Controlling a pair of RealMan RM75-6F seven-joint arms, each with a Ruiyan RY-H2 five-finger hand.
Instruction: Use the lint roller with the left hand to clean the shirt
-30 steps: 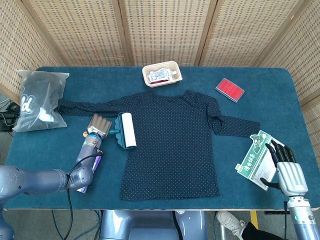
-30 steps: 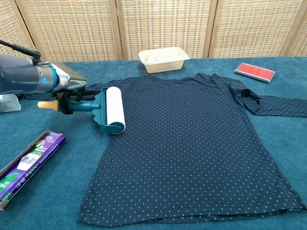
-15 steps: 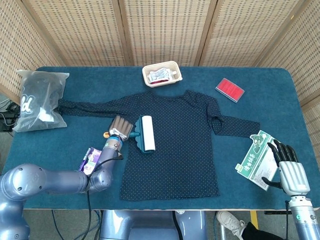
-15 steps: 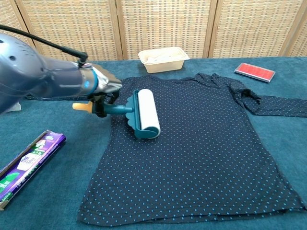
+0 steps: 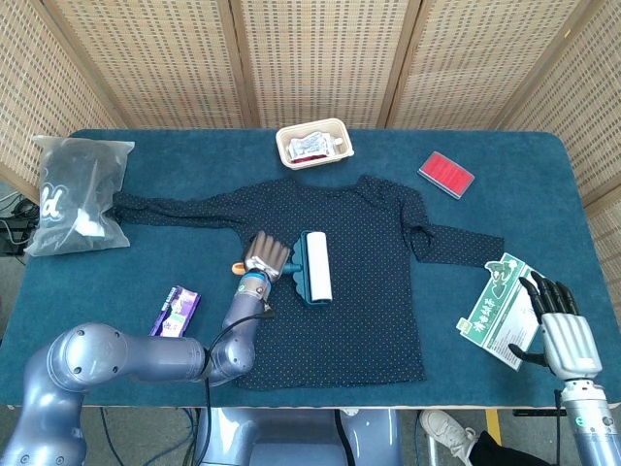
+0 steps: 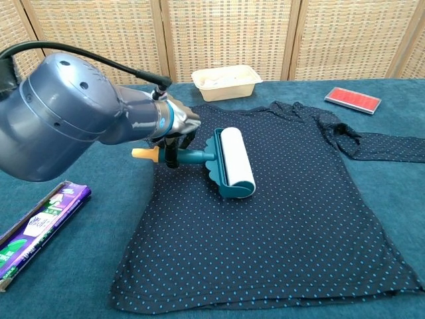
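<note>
While gripped — lint roller (image 5: 315,266) in left robot hand (image 5: 265,256)

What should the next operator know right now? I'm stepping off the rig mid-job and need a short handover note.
Left robot hand: grips the roller by its handle, drum down on the shirt, about mid-chest, left of centre in the head view.
Right robot hand: off the shirt at the table's near right corner, beside a green-and-white card; whether it touches the card is unclear.
Shirt: spread flat, sleeves out.
Done: roller picked up and on the fabric.
Left: how much has been rolled cannot be read from these views; cover the rest of the body, the hem area and both sleeves.
</note>
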